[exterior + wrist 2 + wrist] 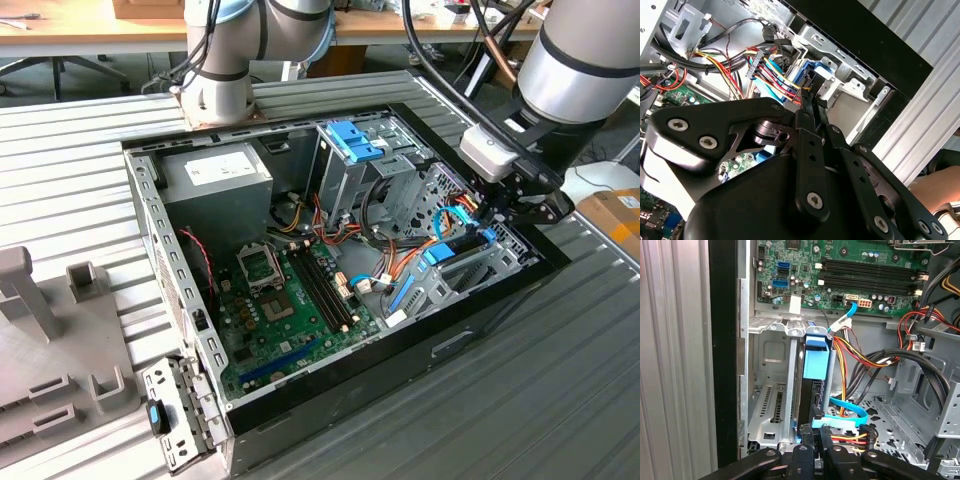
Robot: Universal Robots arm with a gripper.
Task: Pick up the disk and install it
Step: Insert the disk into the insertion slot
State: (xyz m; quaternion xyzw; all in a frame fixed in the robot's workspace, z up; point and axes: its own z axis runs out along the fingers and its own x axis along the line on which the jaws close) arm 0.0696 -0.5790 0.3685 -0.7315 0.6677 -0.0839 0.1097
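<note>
Gripper [817,434]: jaws narrow, almost touching. Disk [815,365] stood edgewise in drive cage [771,405], just beyond the jaws.

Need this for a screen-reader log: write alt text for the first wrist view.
The disk, a flat hard drive edged by blue plastic rails, stands on edge in a grey metal drive bay of an open computer case, with the black pincer at its end. Beyond lie a green motherboard and bundles of red, yellow and black cables.

Disk [816,362] edge-on, faces hidden inside drive bay [790,390]; near end probably behind blue cable [845,416]
</note>
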